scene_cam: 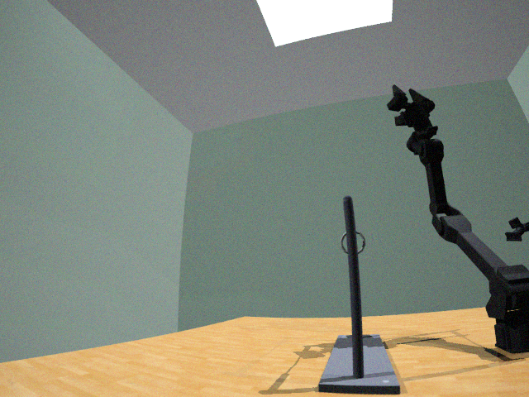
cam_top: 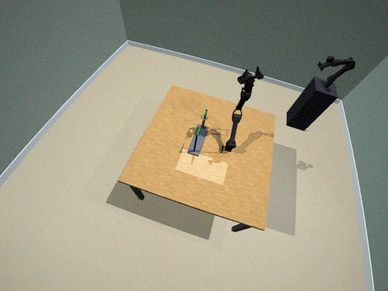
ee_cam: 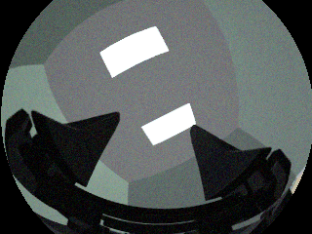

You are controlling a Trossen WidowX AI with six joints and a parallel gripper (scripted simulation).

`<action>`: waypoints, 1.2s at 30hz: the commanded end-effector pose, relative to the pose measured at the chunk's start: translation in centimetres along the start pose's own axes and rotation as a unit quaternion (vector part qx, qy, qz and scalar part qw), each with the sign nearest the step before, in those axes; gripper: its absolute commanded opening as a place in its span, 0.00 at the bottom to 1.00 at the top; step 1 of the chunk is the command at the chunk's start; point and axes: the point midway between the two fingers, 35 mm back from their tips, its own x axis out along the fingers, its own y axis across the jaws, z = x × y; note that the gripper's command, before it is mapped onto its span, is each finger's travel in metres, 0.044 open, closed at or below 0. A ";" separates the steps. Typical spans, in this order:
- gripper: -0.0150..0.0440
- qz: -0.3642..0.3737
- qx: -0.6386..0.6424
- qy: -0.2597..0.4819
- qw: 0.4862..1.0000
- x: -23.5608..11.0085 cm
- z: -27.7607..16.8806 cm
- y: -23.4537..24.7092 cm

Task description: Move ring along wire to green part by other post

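Observation:
The wire stand sits on a grey base plate (cam_top: 200,144) (scene_cam: 341,367) in the middle of the table (cam_top: 244,188). In the exterior view the near post (scene_cam: 354,277) hides the wire behind it. The ring (cam_top: 204,117) (scene_cam: 364,242) hangs at the far post on the green part (cam_top: 205,113), with its orange handle (cam_top: 202,123) pointing down. A second green part (cam_top: 198,130) lies by the near post. My gripper (cam_top: 252,73) (scene_cam: 405,92) (ee_cam: 156,123) is open and empty. It points up at the ceiling, high above the table and well to the right of the stand.
The arm's base (cam_top: 229,145) (scene_cam: 510,328) stands on the table right of the stand. A pale rectangle (cam_top: 202,169) of light shows on the table in front of the stand. A second arm (cam_top: 336,67) (scene_cam: 517,231) sits on a dark box (cam_top: 310,105) at the back right, off the table.

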 end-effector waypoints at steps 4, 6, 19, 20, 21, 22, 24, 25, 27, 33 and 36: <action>0.75 0.004 -0.052 0.024 0.998 -0.3 -2.6 0.6; 0.67 0.007 -0.094 0.043 0.995 -0.6 -4.8 0.8; 0.53 -0.006 -0.341 0.166 0.925 -3.6 -16.5 -3.4; 0.53 -0.009 -0.358 0.175 0.917 -3.9 -17.2 -4.0; 0.53 -0.012 -0.374 0.184 0.909 -4.3 -17.9 -4.7; 0.53 -0.016 -0.390 0.193 0.900 -4.6 -18.5 -5.4; 0.53 -0.024 -0.422 0.211 0.882 -5.3 -19.5 -6.9; 0.53 -0.028 -0.436 0.221 0.872 -5.7 -20.0 -7.7; 0.53 -0.037 -0.465 0.239 0.852 -6.5 -20.8 -9.4; 0.53 -0.070 -0.540 0.291 0.787 -9.2 -22.1 -14.8; 0.53 -0.089 -0.571 0.315 0.753 -10.8 -22.1 -17.6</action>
